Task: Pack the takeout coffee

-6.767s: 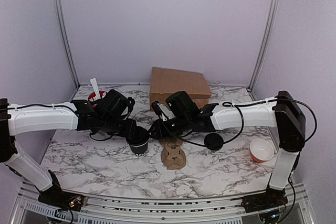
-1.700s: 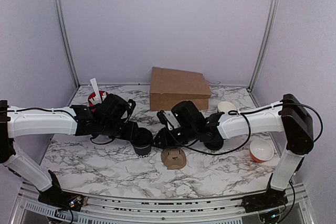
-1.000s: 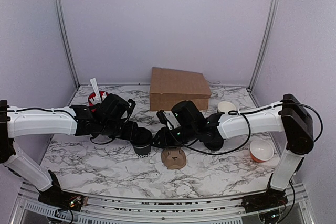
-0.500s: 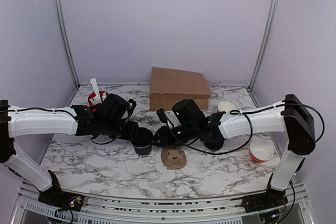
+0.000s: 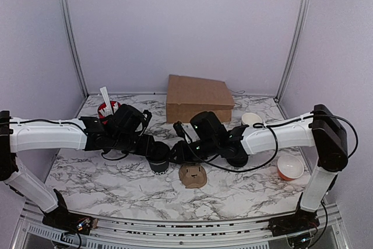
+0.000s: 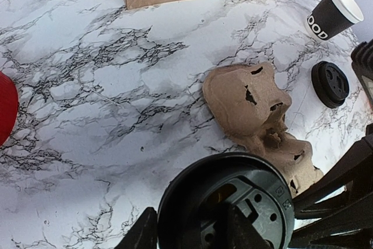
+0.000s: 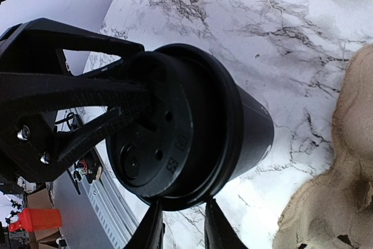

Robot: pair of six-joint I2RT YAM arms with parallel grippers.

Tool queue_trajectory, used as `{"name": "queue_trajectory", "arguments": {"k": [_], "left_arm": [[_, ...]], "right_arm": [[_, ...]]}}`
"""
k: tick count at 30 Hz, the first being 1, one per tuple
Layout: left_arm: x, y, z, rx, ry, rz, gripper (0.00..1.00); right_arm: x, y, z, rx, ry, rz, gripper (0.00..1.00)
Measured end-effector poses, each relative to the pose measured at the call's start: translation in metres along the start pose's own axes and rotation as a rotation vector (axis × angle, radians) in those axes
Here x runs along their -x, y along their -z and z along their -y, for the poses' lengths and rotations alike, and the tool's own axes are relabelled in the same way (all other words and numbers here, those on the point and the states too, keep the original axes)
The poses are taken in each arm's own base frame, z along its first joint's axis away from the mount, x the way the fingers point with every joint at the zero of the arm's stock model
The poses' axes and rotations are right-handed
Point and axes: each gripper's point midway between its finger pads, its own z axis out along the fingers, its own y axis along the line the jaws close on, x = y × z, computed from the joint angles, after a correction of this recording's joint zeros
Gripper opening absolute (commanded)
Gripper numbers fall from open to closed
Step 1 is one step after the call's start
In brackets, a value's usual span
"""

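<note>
One small black lidded takeout coffee (image 7: 198, 126); left hand (image 6: 189, 230) gripping it, right hand (image 7: 182, 225) touching its lid's edge.

White marbled table (image 5: 116, 185). Bears a cardboard box (image 5: 198, 97) at back centre, a red cup (image 5: 107, 108) holding a white stick at back left, a brown pulp tray (image 5: 192, 174) near front centre, a loose black lid (image 6: 330, 83) right of it, an open black cup (image 6: 333, 13) further back, and an orange bowl (image 5: 289, 167) at far right.
</note>
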Motion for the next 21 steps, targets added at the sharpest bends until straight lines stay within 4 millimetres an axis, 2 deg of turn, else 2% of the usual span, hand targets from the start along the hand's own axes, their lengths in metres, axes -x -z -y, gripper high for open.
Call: {"name": "queue_trajectory", "arguments": {"k": [21], "left_arm": [[0.0037,-0.0017,-0.0049,0.019,0.002,0.017,0.39]], "right_arm": [[-0.0026,-0.0068,0.0052,-0.132,0.026,0.0,0.2]]}}
